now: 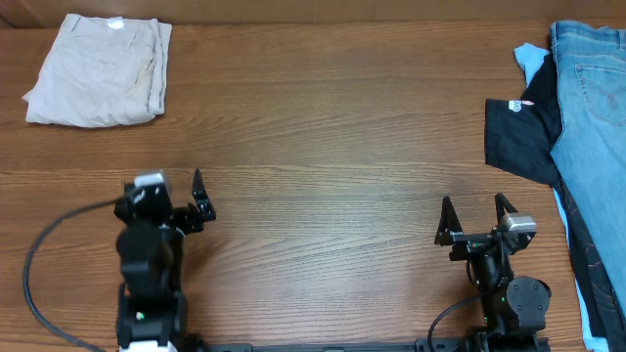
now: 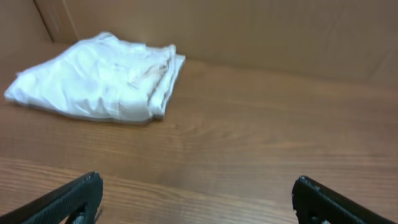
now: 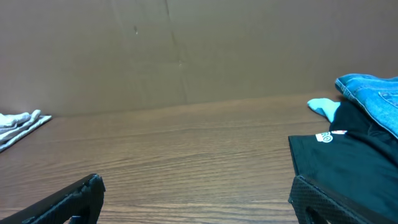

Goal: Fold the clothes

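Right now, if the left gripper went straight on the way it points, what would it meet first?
Most likely the bare table, since the left gripper looks angled slightly down. The folded beige garment sits left of its line; whether the fingers would clip it is unclear.

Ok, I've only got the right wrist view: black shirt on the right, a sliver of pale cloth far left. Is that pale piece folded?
Observer: Overhead shows the beige garment as a compact, roughly rectangular stack at the far left corner of the table, so it looks folded.
Operator: Anything touching it?
Observer: No. The left gripper sits apart from it, nearer the robot, jaws open and empty.
Operator: How far does the denim reach?
Observer: The jeans run along the right edge toward the robot's side, lying over the black shirt.
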